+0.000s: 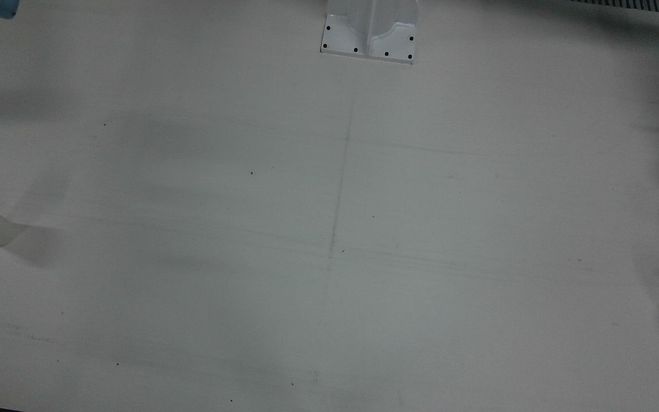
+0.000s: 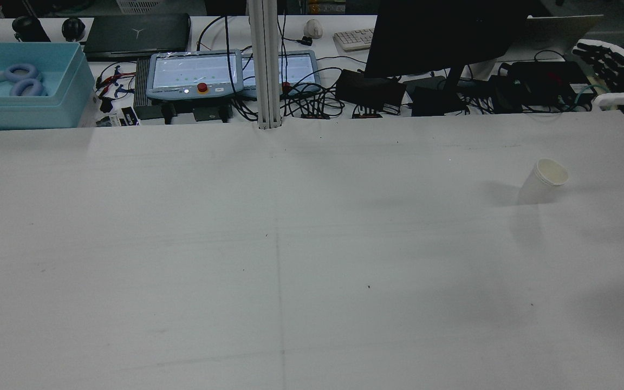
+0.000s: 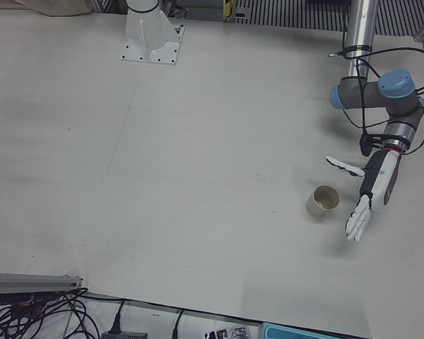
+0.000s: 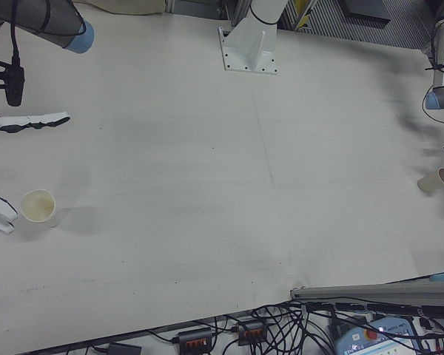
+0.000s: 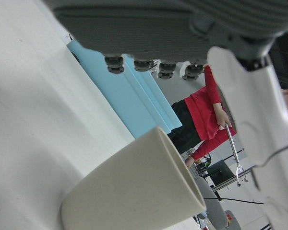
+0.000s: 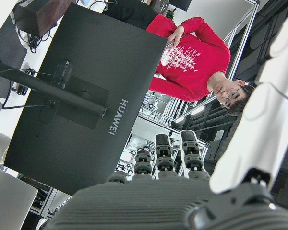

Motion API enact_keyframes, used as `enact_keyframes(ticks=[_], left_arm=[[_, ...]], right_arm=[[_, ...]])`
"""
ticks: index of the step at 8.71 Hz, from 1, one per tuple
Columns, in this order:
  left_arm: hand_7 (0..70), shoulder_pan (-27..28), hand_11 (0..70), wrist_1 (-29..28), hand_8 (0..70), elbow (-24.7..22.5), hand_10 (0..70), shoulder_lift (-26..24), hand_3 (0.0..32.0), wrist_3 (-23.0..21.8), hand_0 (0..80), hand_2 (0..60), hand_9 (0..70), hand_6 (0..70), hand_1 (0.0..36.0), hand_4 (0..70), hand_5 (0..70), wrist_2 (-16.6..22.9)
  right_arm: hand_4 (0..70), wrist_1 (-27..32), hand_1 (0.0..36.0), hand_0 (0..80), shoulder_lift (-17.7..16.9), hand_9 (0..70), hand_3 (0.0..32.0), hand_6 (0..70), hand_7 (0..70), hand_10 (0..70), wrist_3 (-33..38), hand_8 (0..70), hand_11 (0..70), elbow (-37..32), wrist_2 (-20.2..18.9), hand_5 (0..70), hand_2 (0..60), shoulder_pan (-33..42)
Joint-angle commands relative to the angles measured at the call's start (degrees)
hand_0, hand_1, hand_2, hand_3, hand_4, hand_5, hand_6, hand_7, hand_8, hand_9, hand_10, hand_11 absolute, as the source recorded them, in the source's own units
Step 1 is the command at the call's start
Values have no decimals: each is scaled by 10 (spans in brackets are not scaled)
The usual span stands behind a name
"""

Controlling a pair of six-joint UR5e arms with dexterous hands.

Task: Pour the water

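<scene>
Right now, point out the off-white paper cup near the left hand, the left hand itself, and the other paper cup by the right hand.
Off-white paper cup (image 3: 324, 200), left-front view, its side wall.
Left hand (image 3: 367, 198), left-front view, the palm.
Second paper cup (image 2: 543, 182), rear view, its side wall.

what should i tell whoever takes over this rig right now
Left hand: open, empty, beside the beige paper cup on its half of the white table, not touching it.
Right hand: open, empty, raised above the table's far right edge in the rear view.
A second white paper cup stands upright near the right hand.
Done: nothing; both cups stand ungrasped.
Left: grasp one cup, carry it over the other, pour.
</scene>
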Motion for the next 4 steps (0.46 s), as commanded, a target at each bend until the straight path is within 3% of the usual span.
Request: enact_keyframes(ticks=[1,4], left_arm=[[60,6,64,-25,29,34,34,-7,0,28,529,0,0,25,40,114,0,-3],[54,6,64,-26,30,40,34,-17,0,49,535,0,0,20,52,103,0,-4]], right_arm=[[135,-1,114,503,0,90,0,116,207,0,0,85,0,5,0,178,0,-1],[130,-1,115,502,-1,87,0,111,202,0,0,83,0,11,0,179,0,2]])
